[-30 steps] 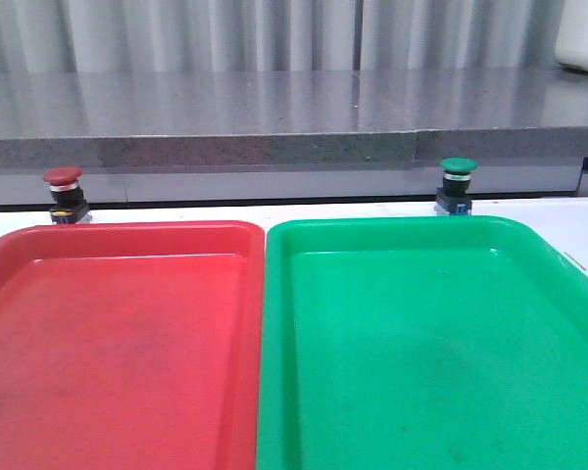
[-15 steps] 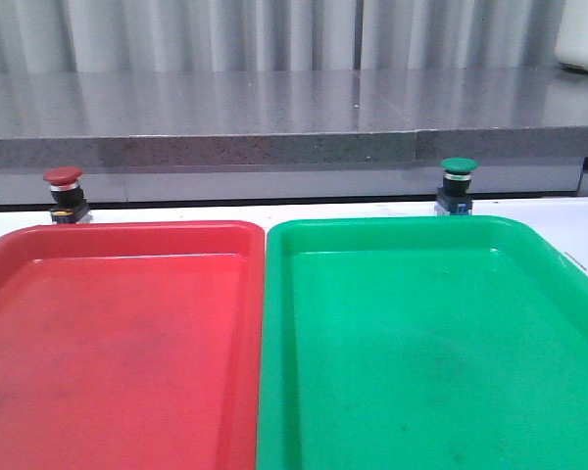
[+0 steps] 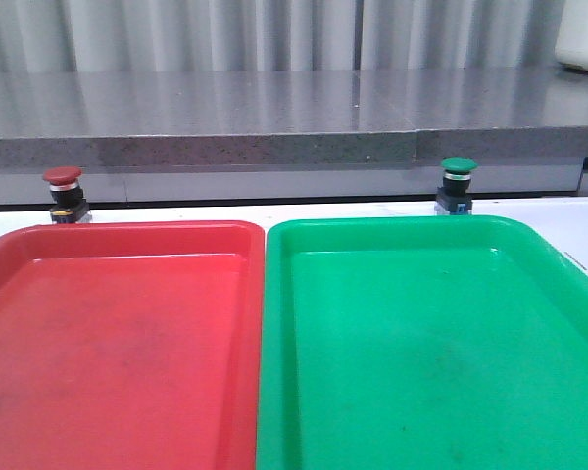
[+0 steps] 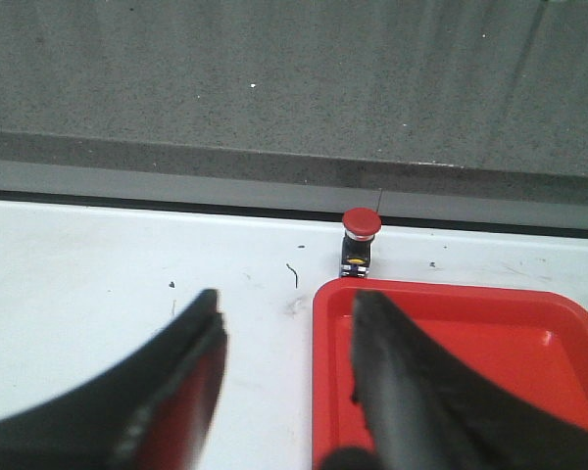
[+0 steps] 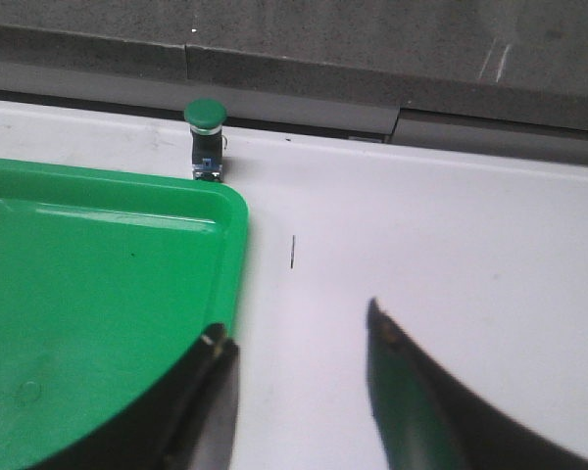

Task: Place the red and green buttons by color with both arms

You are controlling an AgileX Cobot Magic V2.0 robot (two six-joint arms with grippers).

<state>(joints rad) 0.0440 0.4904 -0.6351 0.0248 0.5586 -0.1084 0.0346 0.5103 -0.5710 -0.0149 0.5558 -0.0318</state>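
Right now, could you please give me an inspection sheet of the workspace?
Surface: white table with small dark marks.
Job's things: red button upright on the table behind the red tray; green button upright behind the green tray. Both trays hold nothing.
Clutter: nothing seen.
Grippers: left gripper open, holding nothing, one finger over the red tray's corner; right gripper open, holding nothing, beside the green tray.
Cables: nothing seen.
Surroundings: grey stone ledge behind the table, pale curtain beyond, white object on the ledge's far right.
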